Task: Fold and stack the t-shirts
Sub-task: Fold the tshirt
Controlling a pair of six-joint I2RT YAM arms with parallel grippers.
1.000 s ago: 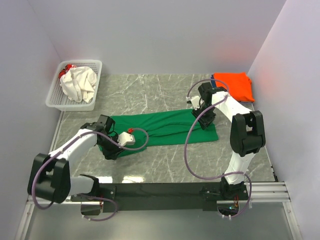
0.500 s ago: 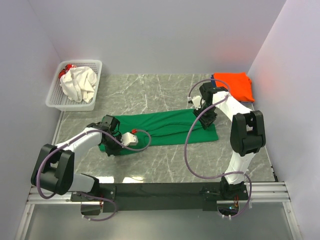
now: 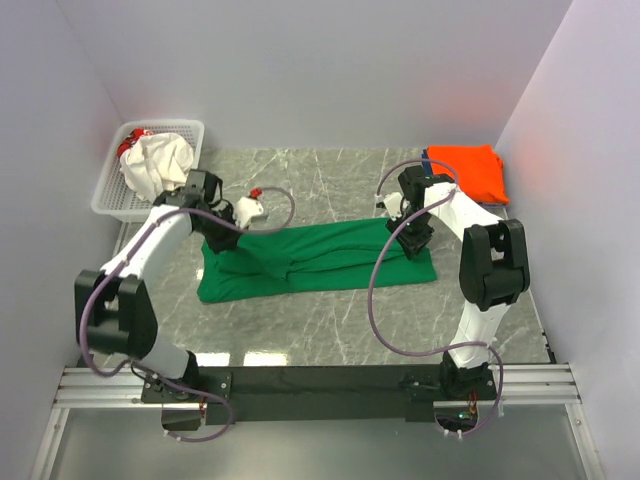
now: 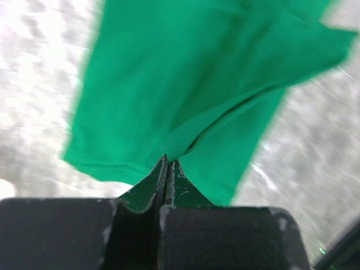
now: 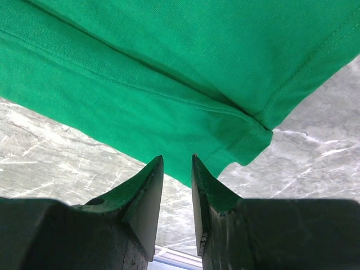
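Our left claw (image 4: 167, 163) pinched tight on the left end of the dark green cloth t-shirt (image 3: 330, 260), our right claw (image 5: 177, 160) narrowly parted, empty, above its right corner

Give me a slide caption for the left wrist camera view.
Left gripper pinching the green t-shirt over the marbled table.

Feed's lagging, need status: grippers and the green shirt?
Left gripper shut on green t-shirt edge. Right gripper open at its corner, holding nothing. Nothing in the way.
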